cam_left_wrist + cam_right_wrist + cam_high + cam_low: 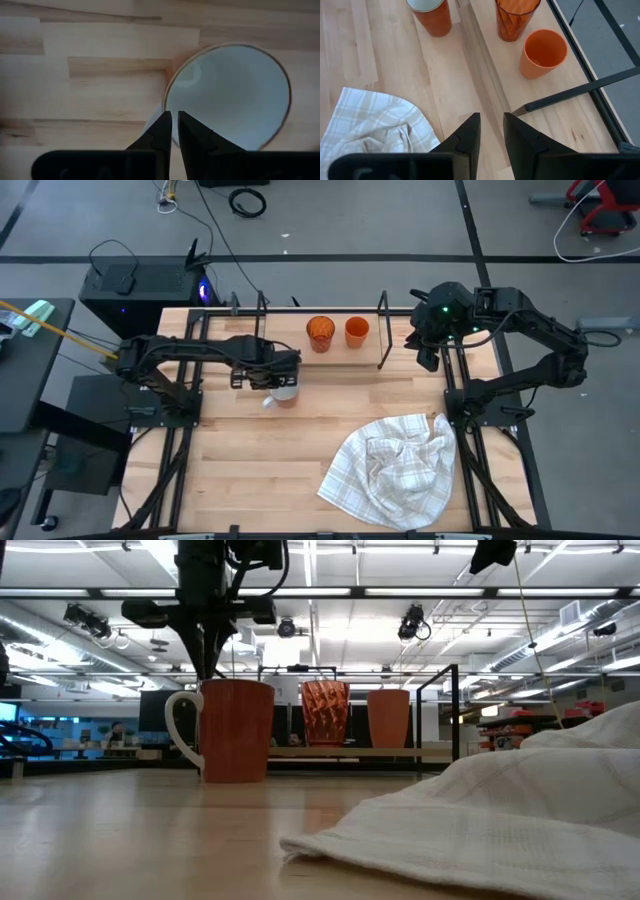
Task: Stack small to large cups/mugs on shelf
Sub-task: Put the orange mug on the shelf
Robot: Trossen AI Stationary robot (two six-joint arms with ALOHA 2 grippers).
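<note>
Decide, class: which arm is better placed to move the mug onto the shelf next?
Left. The left gripper hangs directly over the mug, fingers nearly together at its rim. The right gripper waits past the shelf end, far from the mug.

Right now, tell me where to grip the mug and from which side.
Grip the mug's rim wall from straight above, away from the handle. It stands upright with its mouth open, and the left pincer already hangs above its rim.
</note>
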